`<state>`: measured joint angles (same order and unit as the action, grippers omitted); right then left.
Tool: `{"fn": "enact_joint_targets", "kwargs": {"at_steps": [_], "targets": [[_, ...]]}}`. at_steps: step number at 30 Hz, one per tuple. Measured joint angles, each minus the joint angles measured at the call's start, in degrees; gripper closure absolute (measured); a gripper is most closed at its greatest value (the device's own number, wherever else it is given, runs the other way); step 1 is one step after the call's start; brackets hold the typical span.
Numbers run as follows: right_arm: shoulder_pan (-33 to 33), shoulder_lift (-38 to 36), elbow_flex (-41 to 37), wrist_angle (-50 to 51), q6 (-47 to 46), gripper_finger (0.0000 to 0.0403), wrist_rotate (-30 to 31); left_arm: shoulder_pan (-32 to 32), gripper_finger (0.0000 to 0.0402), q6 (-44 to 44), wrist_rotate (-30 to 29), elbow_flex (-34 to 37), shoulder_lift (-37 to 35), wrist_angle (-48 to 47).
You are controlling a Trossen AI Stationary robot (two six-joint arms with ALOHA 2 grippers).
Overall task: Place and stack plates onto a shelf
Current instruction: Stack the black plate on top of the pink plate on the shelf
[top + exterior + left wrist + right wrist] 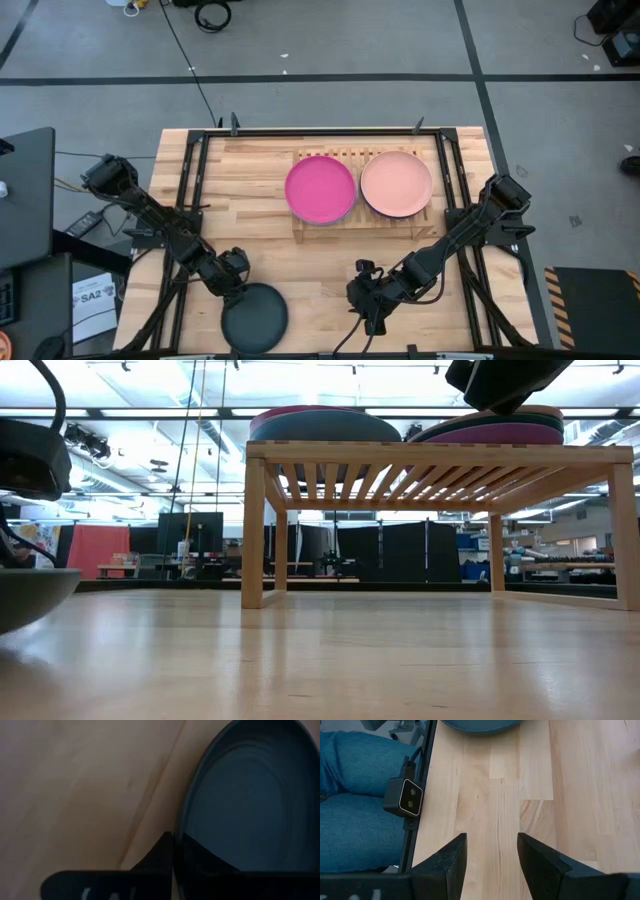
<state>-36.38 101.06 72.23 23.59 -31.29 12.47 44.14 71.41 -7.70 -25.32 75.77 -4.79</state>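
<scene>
"SA2" printed on white paper sheet (pixel 96 297) on floor, left of table.

The table (pixel 260 185) and slatted shelf (pixel 325 228) are pale, smooth wood, the plates (pixel 320 189) matte, perhaps plastic, and the frame (pixel 195 170) looks like black metal.

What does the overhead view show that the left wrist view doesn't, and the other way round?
Only the overhead view shows the wooden shelf with the magenta plate and the salmon pink plate on top, plus the right gripper hanging open over bare table. Only the left wrist view shows, close up, the left gripper with its dark fingers pinched shut on the rim of the dark plate. Both show that dark plate at the table's near edge, the left gripper at its rim, and the pale wood tabletop.
</scene>
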Motion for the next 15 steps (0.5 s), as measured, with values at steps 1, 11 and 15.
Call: {"fn": "enact_joint_targets", "kwargs": {"at_steps": [1,11,15], "targets": [[-0.01,0.00,0.00,0.00,-0.01,0.0224,0.00,0.00,0.0386,-0.05,-0.11,0.00,-0.02,0.45],[0.00,0.00,0.00,0.00,0.00,0.0224,0.00,-0.02,0.0385,-0.12,-0.09,0.00,-0.13,2.94],[-0.02,0.00,0.00,0.00,0.00,0.0224,0.00,-0.24,0.0384,-2.61,0.03,-0.01,-0.13,4.88]]}}
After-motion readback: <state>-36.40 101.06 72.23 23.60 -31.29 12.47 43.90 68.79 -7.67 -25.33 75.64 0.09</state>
